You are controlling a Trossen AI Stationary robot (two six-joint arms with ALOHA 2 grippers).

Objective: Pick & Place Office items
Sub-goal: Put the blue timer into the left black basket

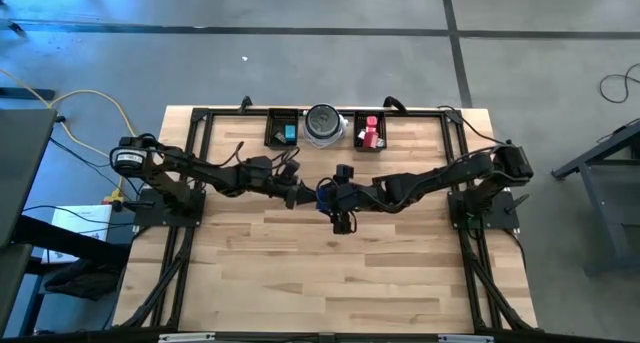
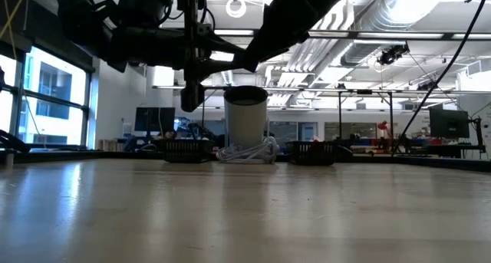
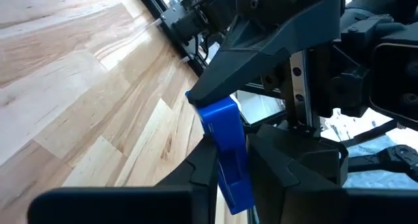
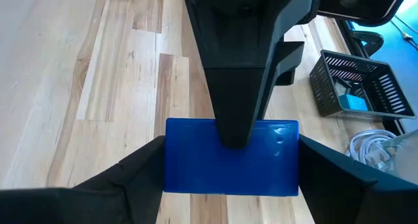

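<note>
A flat blue block (image 1: 325, 191), one of the office items, hangs above the table's middle, where both arms meet. My left gripper (image 3: 238, 165) reaches in from the left and is shut on it. My right gripper (image 4: 232, 178) reaches in from the right and also grips it. A teal item (image 1: 290, 133) lies in the left black tray (image 1: 275, 129). Red and pink items (image 1: 371, 133) lie in the right tray (image 1: 358, 123). My left gripper pinches the block's two broad faces (image 3: 225, 129) between its fingers (image 3: 202, 175), coming level from the table's left. One finger (image 4: 235, 87) lies flat across the face turned to the right wrist camera. The block is clear of the table. My right gripper holds the same block by its two short ends (image 4: 171, 160), one finger (image 4: 134, 175) on each. It comes from the table's right, slanting down. The block spans the whole gap between the fingers, lifted clear of the wood.
The two black trays and a tall white cylinder (image 1: 324, 125) stand in a row at the far edge. A white cable (image 4: 372, 149) lies by the cylinder. Bare wood (image 1: 330, 283) stretches toward the near edge.
</note>
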